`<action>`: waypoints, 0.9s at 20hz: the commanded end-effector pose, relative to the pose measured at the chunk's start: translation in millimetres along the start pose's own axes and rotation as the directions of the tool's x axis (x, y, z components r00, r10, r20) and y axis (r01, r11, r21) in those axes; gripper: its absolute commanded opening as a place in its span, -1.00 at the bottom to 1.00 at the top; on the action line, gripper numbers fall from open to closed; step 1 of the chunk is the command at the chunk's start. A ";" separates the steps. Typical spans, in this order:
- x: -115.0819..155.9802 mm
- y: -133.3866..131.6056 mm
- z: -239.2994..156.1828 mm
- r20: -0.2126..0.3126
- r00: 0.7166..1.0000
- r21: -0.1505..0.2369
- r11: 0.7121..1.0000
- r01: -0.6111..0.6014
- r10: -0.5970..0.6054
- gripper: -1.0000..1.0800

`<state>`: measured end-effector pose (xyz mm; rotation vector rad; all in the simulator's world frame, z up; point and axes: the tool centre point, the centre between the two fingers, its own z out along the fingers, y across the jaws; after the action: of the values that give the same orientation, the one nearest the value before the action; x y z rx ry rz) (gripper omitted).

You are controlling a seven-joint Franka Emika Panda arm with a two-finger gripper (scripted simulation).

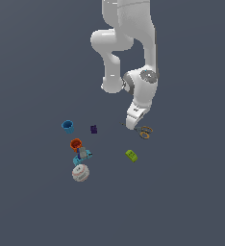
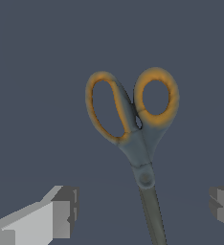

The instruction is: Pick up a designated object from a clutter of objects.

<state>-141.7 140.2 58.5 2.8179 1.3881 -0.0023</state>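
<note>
Eight loose items lie on the tabletop (image 1: 32, 202). From the exterior view's left: blue cup (image 1: 68, 126), orange cup (image 1: 75, 144), a grey piece on a cyan piece (image 1: 82, 155), white ball (image 1: 80, 173), purple cube (image 1: 93, 129), green block (image 1: 131, 155), and the scissors (image 1: 145, 132) furthest toward that view's right, well apart from the cluster of cups.

The gripper (image 2: 142, 210) hangs low over the scissors. Its jaws stand wide apart, one finger (image 2: 61, 210) on each side of the blades, holding nothing. In the wrist view the orange loops lie clear of the fingers, while the pivot and blade shank sit between them.

Risks, as judged from this pose:
1. The blades are thin and flat on the tabletop. If the fingers close too high, they will likely pass over the metal and miss.
2. Descending too far would drive the fingertips into the tabletop.
3. A grip on the narrow shank, away from the heavier loops, may let the scissors pivot or slip on lifting.
4. Uneven finger contact could push the scissors sideways before closure.
</note>
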 end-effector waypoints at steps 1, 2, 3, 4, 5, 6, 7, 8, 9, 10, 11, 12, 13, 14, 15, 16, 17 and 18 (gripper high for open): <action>0.1 0.1 0.1 0.000 1.000 0.000 1.000 0.000 0.000 0.92; 0.0 0.1 0.7 0.000 1.000 0.000 1.000 0.000 0.000 0.92; -0.1 0.1 1.8 0.000 1.000 0.000 1.000 0.000 0.000 0.92; -0.2 0.1 3.4 0.000 1.000 0.000 1.000 0.000 0.000 0.92; -0.2 -0.2 5.4 0.000 1.000 0.000 1.000 0.001 -0.001 0.92; -0.3 -0.2 7.8 0.000 1.000 0.000 1.000 0.001 -0.001 0.92; -0.5 -0.2 10.6 0.000 1.000 0.000 1.000 0.001 -0.001 0.92; -0.4 -0.4 13.8 -0.001 1.000 0.000 1.000 0.001 -0.001 0.92; -0.6 -0.4 17.5 -0.001 1.000 0.000 1.000 0.001 -0.001 0.92; -0.6 -0.6 21.6 -0.001 1.000 0.000 1.000 0.002 -0.002 0.92; -0.6 -0.8 26.1 -0.001 1.000 0.000 1.000 0.003 -0.003 0.92; -0.8 -0.8 30.5 -0.001 1.000 0.000 1.000 0.003 -0.003 0.92; -0.8 -0.9 34.5 -0.001 1.000 0.000 1.000 0.003 -0.003 0.92; -0.9 -0.9 38.1 -0.001 1.000 0.000 1.000 0.003 -0.003 0.92; -0.9 -1.0 41.1 -0.001 1.000 -0.001 1.000 0.004 -0.004 0.92; -0.9 -0.9 43.8 -0.001 1.000 -0.001 1.000 0.004 -0.004 0.92; -0.9 -0.9 46.1 -0.001 1.000 -0.001 1.000 0.004 -0.004 0.92; -0.9 -0.8 47.9 -0.001 1.000 -0.001 1.000 0.004 -0.004 0.92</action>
<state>-143.2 140.1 14.2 2.8152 1.3936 -0.0022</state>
